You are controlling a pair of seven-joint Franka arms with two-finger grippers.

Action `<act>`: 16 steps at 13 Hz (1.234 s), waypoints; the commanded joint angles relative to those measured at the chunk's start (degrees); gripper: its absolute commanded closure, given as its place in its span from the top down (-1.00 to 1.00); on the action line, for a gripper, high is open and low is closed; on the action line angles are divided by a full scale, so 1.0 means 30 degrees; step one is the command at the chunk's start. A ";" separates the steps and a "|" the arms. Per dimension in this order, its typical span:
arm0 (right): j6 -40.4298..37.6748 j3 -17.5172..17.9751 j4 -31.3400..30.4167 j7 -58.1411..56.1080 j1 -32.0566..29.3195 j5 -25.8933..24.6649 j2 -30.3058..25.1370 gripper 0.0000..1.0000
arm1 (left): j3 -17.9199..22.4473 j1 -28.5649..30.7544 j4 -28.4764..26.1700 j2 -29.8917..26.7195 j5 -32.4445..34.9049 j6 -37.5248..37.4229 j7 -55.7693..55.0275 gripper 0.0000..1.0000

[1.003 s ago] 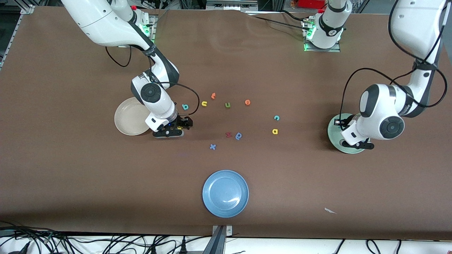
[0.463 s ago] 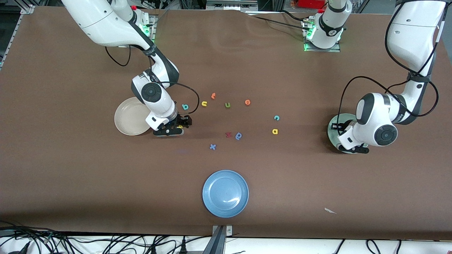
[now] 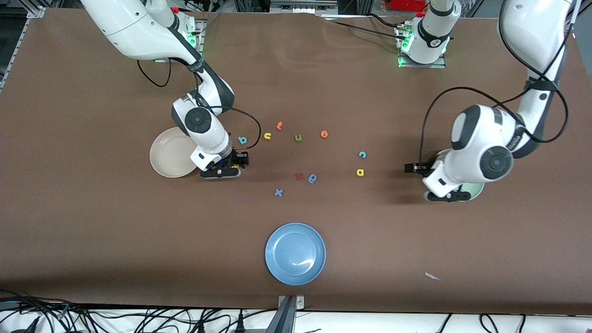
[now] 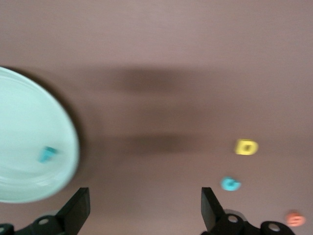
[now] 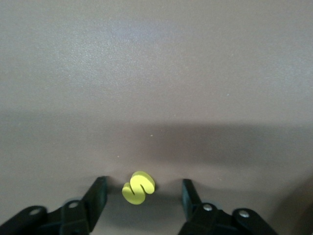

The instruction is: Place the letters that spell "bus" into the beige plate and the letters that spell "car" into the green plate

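Right hand (image 5: 142,193) is sitting low on the desk (image 3: 92,231) beside the beige plate (image 3: 169,159), fingers (image 5: 97,196) partly spread around the yellow "s" (image 5: 138,187), not yet touching it. Left hand (image 4: 144,208) is hanging wide open and empty over bare desk just beside the green plate (image 4: 29,132), where a teal-blue letter (image 4: 47,154), shape blurred, is lying. Teal "b" (image 3: 242,139), green "u" (image 3: 267,135), teal "c" (image 3: 362,154), yellow "a" (image 3: 360,172) are lying mid-desk among stray letters; blue plate (image 3: 295,253) is sitting nearest the camera.

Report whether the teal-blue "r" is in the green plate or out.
In. The left wrist view shows the teal-blue "r" lying inside the green plate.
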 commanded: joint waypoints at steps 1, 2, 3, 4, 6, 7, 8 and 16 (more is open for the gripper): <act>0.0393 -0.0007 -0.0541 0.0318 0.0081 -0.0344 -0.0269 0.04 | -0.0300 -0.1324 0.0162 0.0246 -0.0321 -0.0144 -0.2599 0.99; 0.0393 -0.0007 -0.0513 0.0318 0.0081 -0.0344 -0.0269 -0.06 | -0.0329 -0.1853 0.0046 0.0537 -0.0350 0.0436 -0.3447 0.99; 0.0393 -0.0007 -0.0512 0.0318 0.0081 -0.0344 -0.0269 -0.10 | -0.0330 -0.2351 -0.0332 0.0801 -0.0350 0.1631 -0.4413 0.99; 0.0393 -0.0007 -0.0512 0.0318 0.0081 -0.0344 -0.0269 -0.14 | -0.0301 -0.2936 -0.0713 0.1065 -0.0350 0.2803 -0.5409 0.99; 0.0393 -0.0007 -0.0513 0.0318 0.0081 -0.0344 -0.0269 -0.32 | -0.0300 -0.3672 -0.1882 0.1389 -0.0263 0.4418 -0.6354 0.98; 0.0393 -0.0007 -0.0512 0.0289 0.0081 -0.0344 -0.0269 -0.42 | -0.0300 -0.3907 -0.2643 0.1390 -0.0175 0.5180 -0.6472 0.96; 0.0393 -0.0007 -0.0541 0.0318 0.0081 -0.0344 -0.0269 -0.53 | -0.0300 -0.3996 -0.3289 0.1390 -0.0145 0.6000 -0.6474 0.92; -0.3555 -0.0358 -0.0512 -0.3304 -0.0530 -0.0051 -0.3572 -0.75 | -0.0271 -0.4202 -0.5578 0.1390 0.0001 0.7825 -0.6474 0.42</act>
